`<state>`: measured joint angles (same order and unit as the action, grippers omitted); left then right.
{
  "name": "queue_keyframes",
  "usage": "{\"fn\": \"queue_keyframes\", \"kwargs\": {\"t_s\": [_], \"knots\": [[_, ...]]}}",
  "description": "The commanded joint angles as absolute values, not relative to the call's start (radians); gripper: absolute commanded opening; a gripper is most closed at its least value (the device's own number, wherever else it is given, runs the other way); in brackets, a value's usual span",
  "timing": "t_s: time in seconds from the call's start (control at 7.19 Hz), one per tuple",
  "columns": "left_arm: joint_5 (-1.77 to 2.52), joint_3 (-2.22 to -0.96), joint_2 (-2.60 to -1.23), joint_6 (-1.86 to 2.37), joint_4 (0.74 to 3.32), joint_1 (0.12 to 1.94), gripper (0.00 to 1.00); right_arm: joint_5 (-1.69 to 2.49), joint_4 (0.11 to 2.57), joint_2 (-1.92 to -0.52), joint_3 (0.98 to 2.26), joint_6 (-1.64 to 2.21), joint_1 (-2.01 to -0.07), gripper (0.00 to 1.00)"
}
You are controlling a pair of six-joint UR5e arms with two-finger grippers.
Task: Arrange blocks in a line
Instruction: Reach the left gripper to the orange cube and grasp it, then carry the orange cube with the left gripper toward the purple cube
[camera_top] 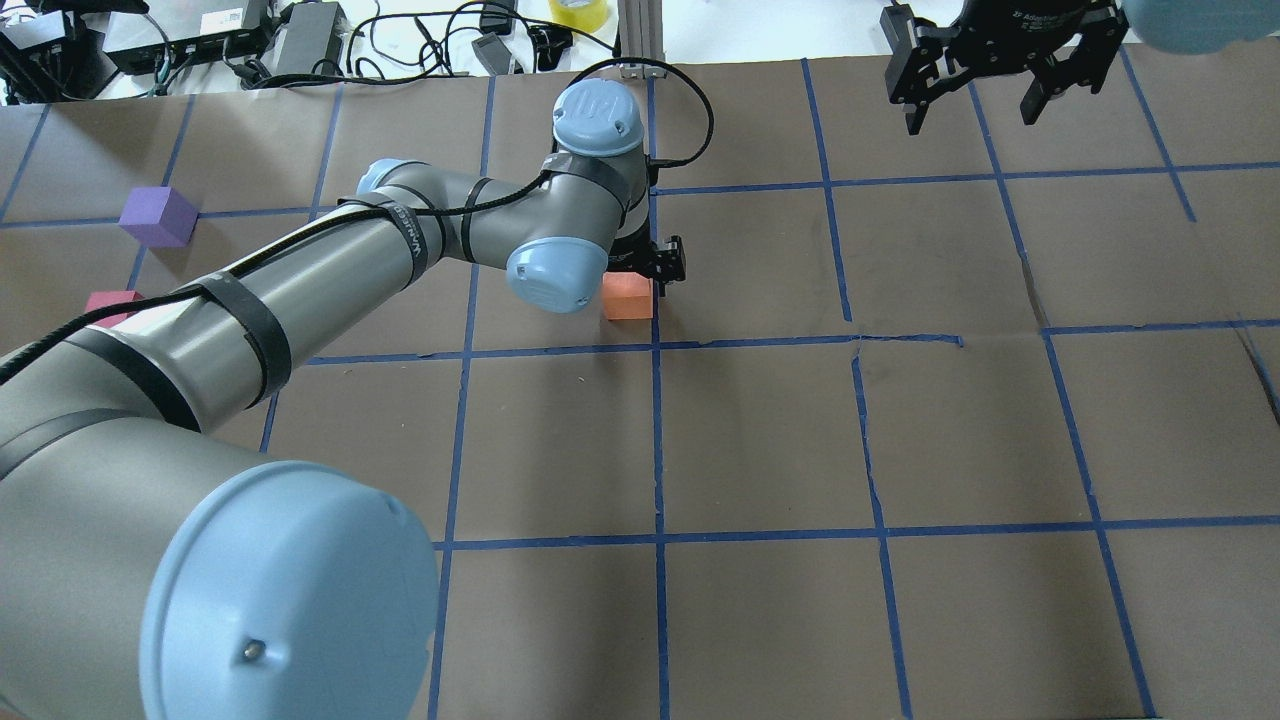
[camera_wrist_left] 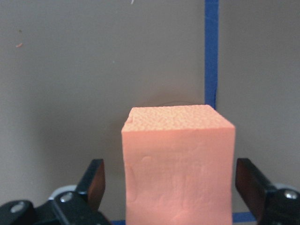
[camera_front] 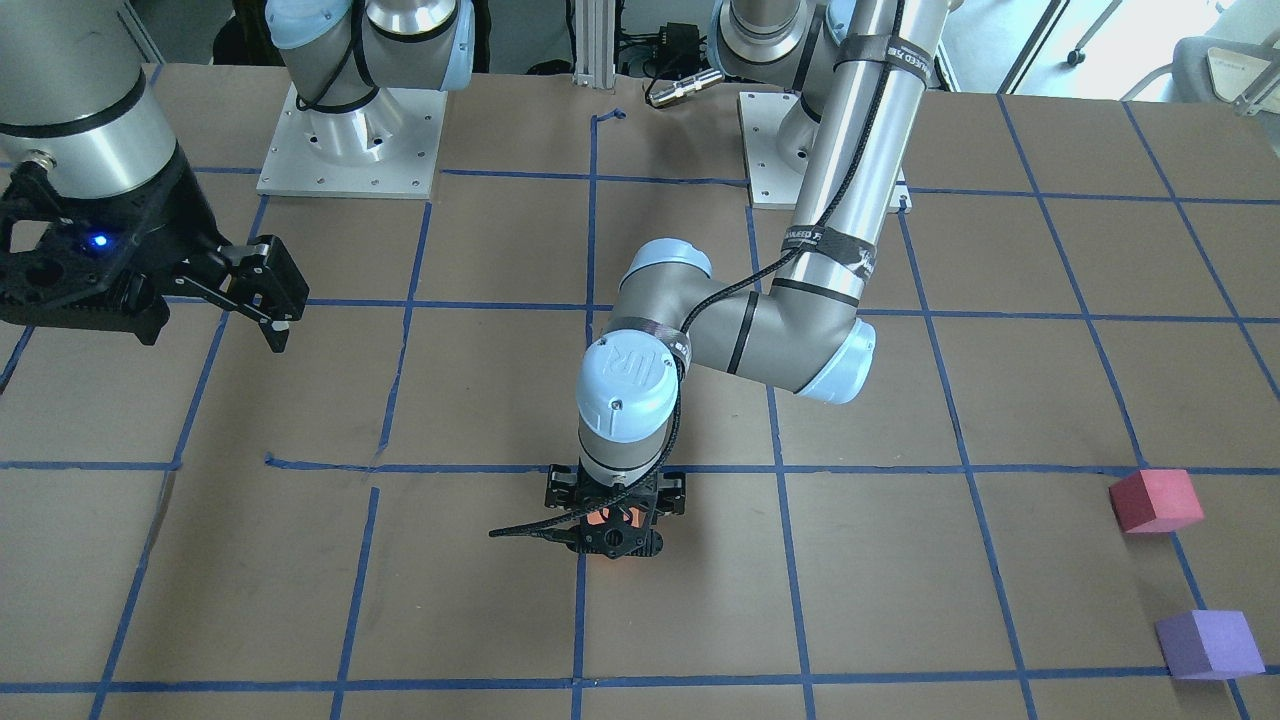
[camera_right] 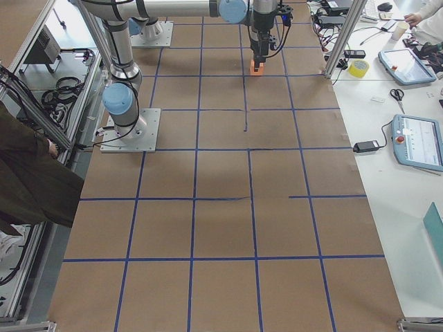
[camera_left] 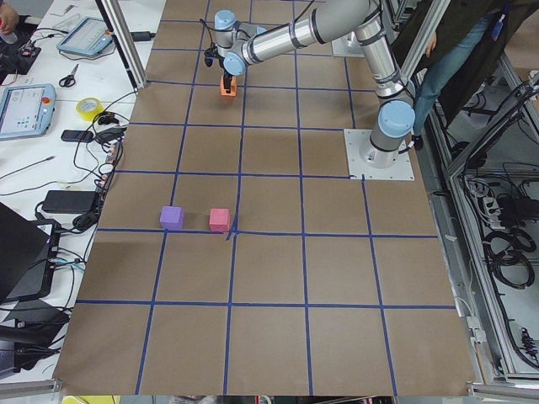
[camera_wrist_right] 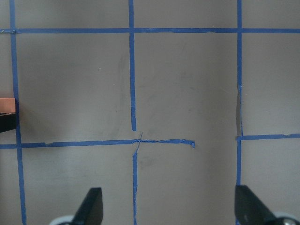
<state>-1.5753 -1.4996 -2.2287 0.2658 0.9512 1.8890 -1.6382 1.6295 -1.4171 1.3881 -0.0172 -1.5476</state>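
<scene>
The orange block (camera_wrist_left: 178,164) stands on the brown paper beside a blue tape line, near the table's middle (camera_top: 627,298). My left gripper (camera_top: 645,275) is down over it and open. Its fingers (camera_wrist_left: 93,180) stand on either side of the block with a gap on each side. The pinkish-red block (camera_front: 1155,500) and the purple block (camera_front: 1208,644) sit close together, far off on my left (camera_top: 112,303) (camera_top: 158,215). My right gripper (camera_front: 265,310) is open and empty, held above the table on my right (camera_top: 975,105).
Brown paper with a blue tape grid (camera_top: 660,345) covers the table. The arms' base plates (camera_front: 350,140) stand at the robot's edge. My left arm (camera_top: 300,290) reaches out to the orange block. A person (camera_right: 28,180) stands beside the table.
</scene>
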Motion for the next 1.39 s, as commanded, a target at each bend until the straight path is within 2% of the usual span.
{"fn": "queue_keyframes", "kwargs": {"t_s": [0.0, 0.14, 0.28, 0.56, 0.97, 1.25], "knots": [[-1.577, -1.494, -2.244, 0.268, 0.945, 1.890, 0.41, -1.638, 1.629, -1.417, 1.391, -0.018, -1.548, 1.00], [-1.580, -1.482, -2.243, 0.276, 0.946, 1.890, 0.12, -1.640, 1.629, -1.417, 1.391, -0.018, -1.548, 1.00], [-1.592, -1.471, -2.235, 0.276, 0.948, 1.890, 0.00, -1.638, 1.631, -1.417, 1.394, -0.017, -1.548, 1.00], [-1.600, -1.479, -2.212, 0.282, 0.946, 1.824, 0.00, -1.638, 1.631, -1.417, 1.394, -0.018, -1.548, 1.00], [-1.618, -1.456, -2.195, 0.221, 1.007, 1.555, 0.00, -1.640, 1.631, -1.419, 1.396, -0.018, -1.548, 1.00], [-1.617, -1.331, -2.178, 0.049, 1.183, 1.346, 0.00, -1.638, 1.631, -1.419, 1.396, -0.018, -1.548, 1.00]]}}
